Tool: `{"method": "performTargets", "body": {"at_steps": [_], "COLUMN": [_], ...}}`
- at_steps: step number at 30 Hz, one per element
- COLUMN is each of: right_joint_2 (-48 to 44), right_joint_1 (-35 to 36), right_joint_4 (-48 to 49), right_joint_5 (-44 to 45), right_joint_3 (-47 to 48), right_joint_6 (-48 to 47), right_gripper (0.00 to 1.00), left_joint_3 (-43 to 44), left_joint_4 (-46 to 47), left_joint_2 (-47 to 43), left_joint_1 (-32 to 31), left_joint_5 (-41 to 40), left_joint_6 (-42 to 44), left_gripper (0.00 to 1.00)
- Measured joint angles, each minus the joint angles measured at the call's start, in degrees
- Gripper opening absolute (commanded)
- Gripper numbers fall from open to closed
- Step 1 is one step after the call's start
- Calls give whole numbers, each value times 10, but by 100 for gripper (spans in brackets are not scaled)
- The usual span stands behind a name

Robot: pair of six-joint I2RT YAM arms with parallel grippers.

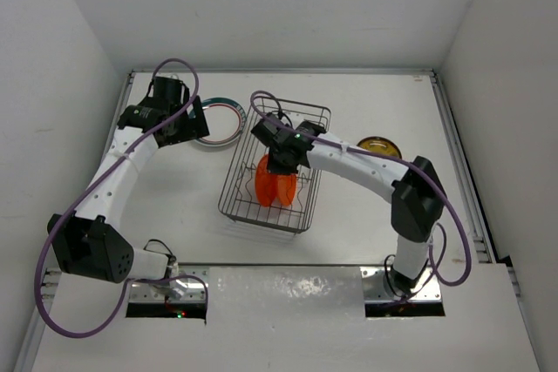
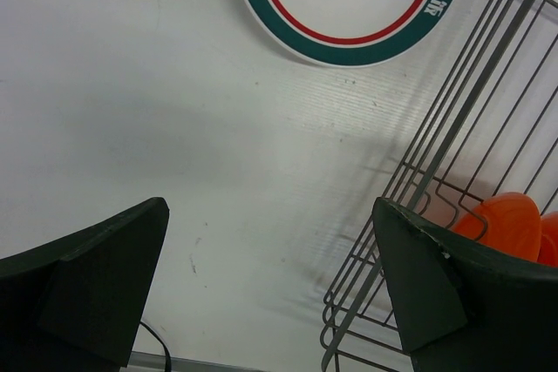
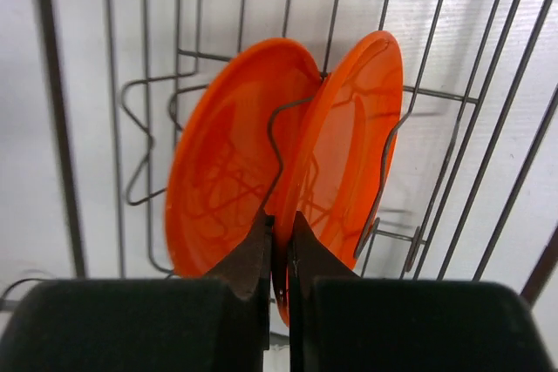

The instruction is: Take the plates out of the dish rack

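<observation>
Orange plate [image 3: 349,154] rim pinched between right jaws.

A white bench [image 1: 366,233] fills the middle of the overhead view, its surface matte, with faint fine lines and a few small dark specks showing up close. Plain pale walls box it in on three sides – a back wall [image 1: 279,6], a left wall [image 1: 44,84] and a right wall [image 1: 514,84]. A silver metal rail [image 1: 458,163] runs along the bench's right edge, with a narrow dark gap [image 1: 493,241] just beyond it. At the near edge lies a pale, slightly shiny sheet [image 1: 283,289], set between two dark recesses.
</observation>
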Motion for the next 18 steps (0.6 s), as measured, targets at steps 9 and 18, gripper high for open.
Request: {"method": "performTargets", "body": {"at_steps": [9, 18], "right_joint_2": [-128, -234], "right_joint_1": [0, -125], "right_joint_4": [5, -60], "right_joint_5": [-13, 56], "right_joint_3": [8, 54], "right_joint_6": [21, -43], "right_gripper": [0, 0], "left_joint_3": [0, 0], "left_joint_4": [0, 0], "left_joint_2": [0, 0], "left_joint_1": [0, 0], "left_joint_5": [8, 9], "left_joint_6": [0, 0], "left_gripper": [100, 100]}}
